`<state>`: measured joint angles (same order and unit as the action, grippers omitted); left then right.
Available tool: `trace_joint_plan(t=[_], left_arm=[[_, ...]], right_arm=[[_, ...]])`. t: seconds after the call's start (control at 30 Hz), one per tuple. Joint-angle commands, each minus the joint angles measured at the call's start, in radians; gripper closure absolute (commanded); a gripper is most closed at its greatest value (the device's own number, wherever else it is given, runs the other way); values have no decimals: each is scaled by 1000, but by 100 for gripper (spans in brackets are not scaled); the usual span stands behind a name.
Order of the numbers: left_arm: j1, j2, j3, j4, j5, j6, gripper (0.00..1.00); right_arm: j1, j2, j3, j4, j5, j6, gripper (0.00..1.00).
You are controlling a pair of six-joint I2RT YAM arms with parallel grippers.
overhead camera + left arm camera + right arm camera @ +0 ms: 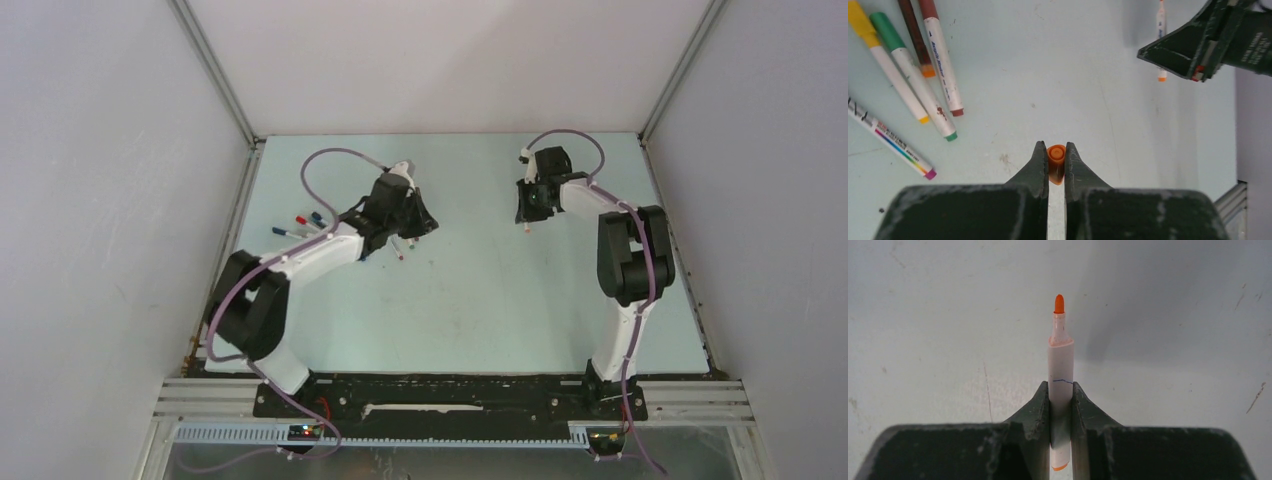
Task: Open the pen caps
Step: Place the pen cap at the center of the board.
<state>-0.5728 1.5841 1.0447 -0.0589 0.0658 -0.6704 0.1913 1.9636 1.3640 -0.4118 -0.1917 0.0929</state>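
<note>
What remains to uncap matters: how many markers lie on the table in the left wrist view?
5, all at the left: yellow-capped marker, green-capped marker, brown marker, maroon-capped marker, and rainbow-striped marker lowest. More may lie outside the frame.

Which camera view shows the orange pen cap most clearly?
The left wrist view: the orange cap sits pinched in the left gripper, close up, its round end toward the camera. In the top external view it cannot be made out under that gripper. The right wrist view shows only the uncapped orange pen in the right gripper.
</note>
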Motion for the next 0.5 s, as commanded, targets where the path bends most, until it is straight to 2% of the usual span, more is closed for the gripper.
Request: trace_joint_plan(t=[0.0,0.23,0.47], left_arm=[[-14,132,180,-180,-29,79,98],[-20,322,413,-304,-29,109,96],[-18,476,576,-406,-35,124,94]], right_arm=[[-21,44,80,-63,4,46,94],[-52,70,86,-80,-43,73,91],[-81,91,83,-88,-99,113,88]])
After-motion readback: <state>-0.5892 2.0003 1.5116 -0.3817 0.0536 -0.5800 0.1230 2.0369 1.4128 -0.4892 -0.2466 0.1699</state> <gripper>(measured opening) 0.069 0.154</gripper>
